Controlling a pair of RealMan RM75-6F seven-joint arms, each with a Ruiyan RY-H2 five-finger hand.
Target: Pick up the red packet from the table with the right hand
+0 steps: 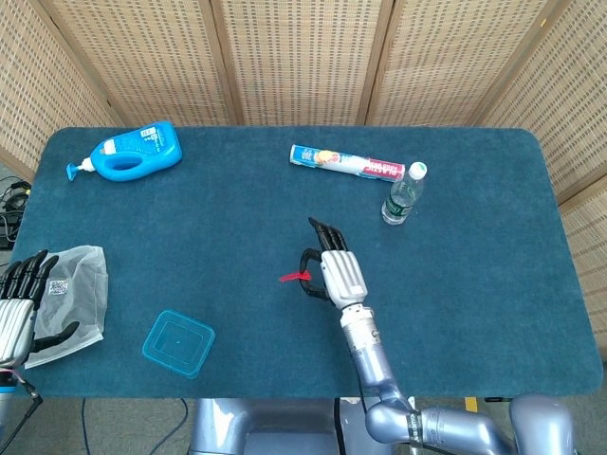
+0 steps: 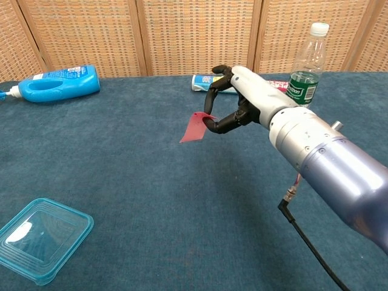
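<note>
The red packet (image 2: pixel 194 127) is small and flat, and it hangs in the air above the blue table, pinched at its top edge by my right hand (image 2: pixel 239 103). From the head view the red packet (image 1: pixel 293 277) shows as a thin sliver left of my right hand (image 1: pixel 334 270), near the middle of the table. My left hand (image 1: pixel 19 308) sits at the table's front left edge, fingers apart, beside a clear plastic bag (image 1: pixel 81 284); it holds nothing.
A blue detergent bottle (image 1: pixel 133 152) lies at the back left. A printed tube-shaped packet (image 1: pixel 346 163) lies and an upright water bottle (image 1: pixel 403 194) stands at the back right. A blue container lid (image 1: pixel 177 342) lies front left on the table (image 1: pixel 474 284).
</note>
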